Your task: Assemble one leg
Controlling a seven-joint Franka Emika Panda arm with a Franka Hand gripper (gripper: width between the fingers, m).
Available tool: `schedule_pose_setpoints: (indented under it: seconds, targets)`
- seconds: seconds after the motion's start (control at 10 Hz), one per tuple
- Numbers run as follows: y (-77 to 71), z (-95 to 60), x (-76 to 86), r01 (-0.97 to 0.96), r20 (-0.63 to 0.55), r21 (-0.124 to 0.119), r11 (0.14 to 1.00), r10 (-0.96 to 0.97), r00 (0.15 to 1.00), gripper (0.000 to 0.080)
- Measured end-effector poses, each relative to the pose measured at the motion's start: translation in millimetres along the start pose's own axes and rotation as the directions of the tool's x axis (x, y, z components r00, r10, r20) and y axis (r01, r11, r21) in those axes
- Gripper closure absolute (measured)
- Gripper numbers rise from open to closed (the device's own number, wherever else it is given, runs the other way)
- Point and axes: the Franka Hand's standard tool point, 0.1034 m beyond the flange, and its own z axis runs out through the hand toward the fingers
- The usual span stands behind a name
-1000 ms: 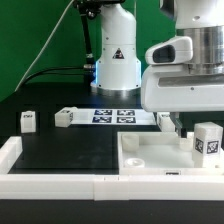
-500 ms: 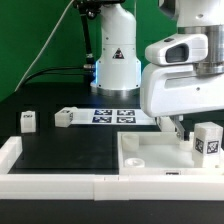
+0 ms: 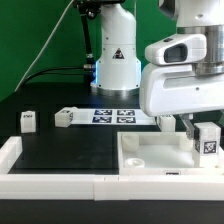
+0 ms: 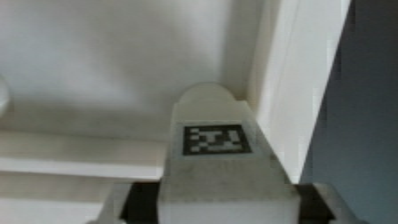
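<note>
four legs show: the gripper (image 3: 197, 133) has its jaws clenched on one leg (image 3: 208, 140) standing in the white tray (image 3: 150, 158) at the exterior view's right; two more legs (image 3: 28, 121) (image 3: 64, 118) sit on the tabletop (image 3: 70, 150) far left, and another just behind the tray.

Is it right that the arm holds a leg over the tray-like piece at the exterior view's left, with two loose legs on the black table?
Not quite. In the exterior view the held leg and the tray-like piece are at that view's right, not left. Three loose legs, not two, lie on the black table.
</note>
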Motion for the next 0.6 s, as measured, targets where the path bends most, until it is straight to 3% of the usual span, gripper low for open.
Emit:
schedule_pose_setpoints:
  seconds: [0.4, 0.6]
  targets:
    - [7.5, -4.3, 1.1, -0.512, -0.046, 0.010, 0.859, 0.512, 0.858, 0.0508]
    - [21.3, -2.1, -3.1, -0.660, -0.054, -0.007, 0.751, 0.659, 0.750, 0.0504]
